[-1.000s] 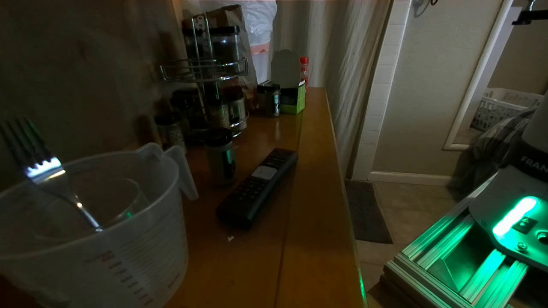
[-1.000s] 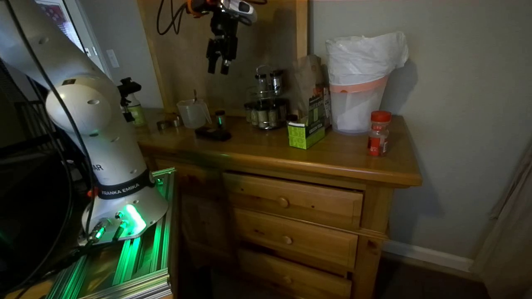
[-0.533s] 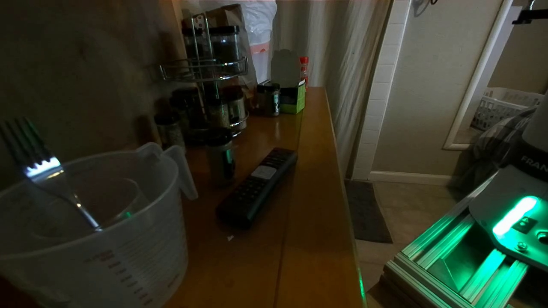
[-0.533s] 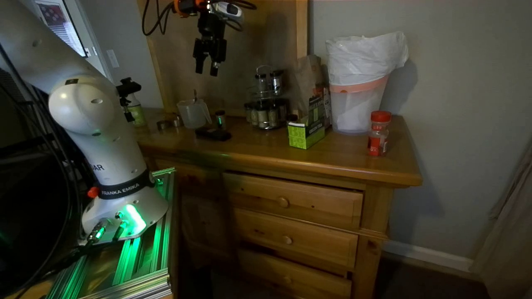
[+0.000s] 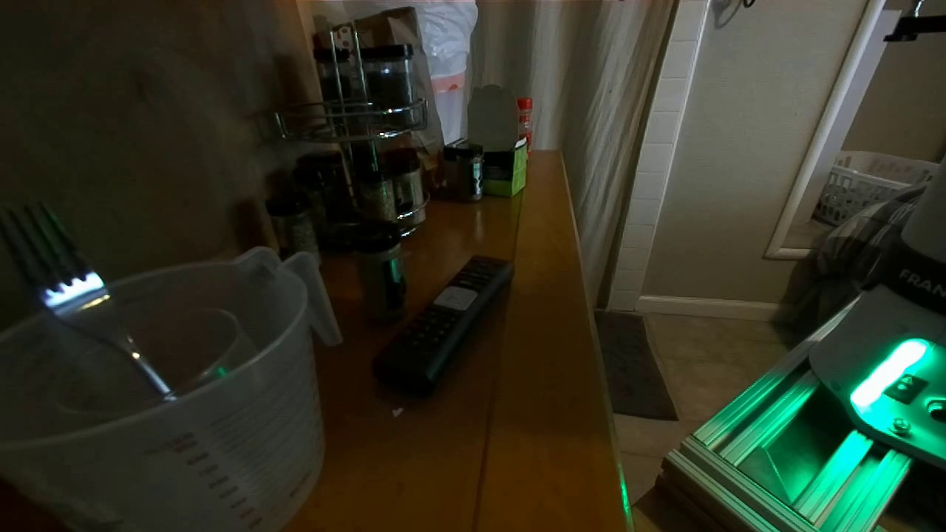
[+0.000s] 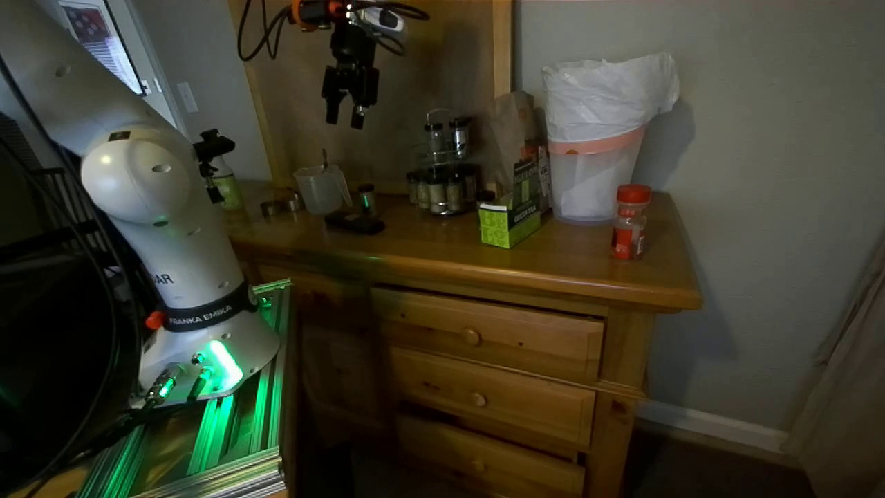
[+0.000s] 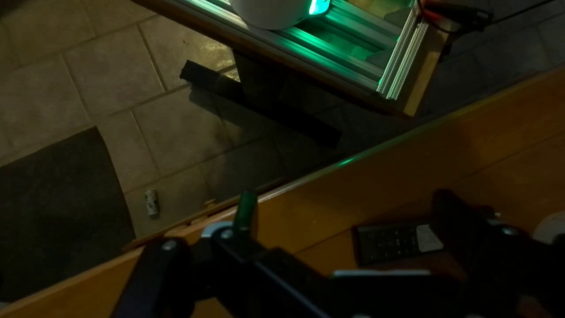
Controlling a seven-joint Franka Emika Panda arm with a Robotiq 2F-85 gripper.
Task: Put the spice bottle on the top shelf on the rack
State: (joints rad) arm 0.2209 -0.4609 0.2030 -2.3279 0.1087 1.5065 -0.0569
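Dim, murky light prevails as a green lamp (image 6: 226, 363) glares well below the claw (image 6: 345, 122), washing the metal rails (image 6: 273, 373) in the same color, with a green glint along the edge of the table (image 6: 429, 249). Deep shadow swallows part of the table's front beneath the claw. The spice bottle (image 6: 367, 199), also below it, catches a green streak; a fork (image 5: 77, 290) flashes white. In the wrist view, the claw blurs near-black.
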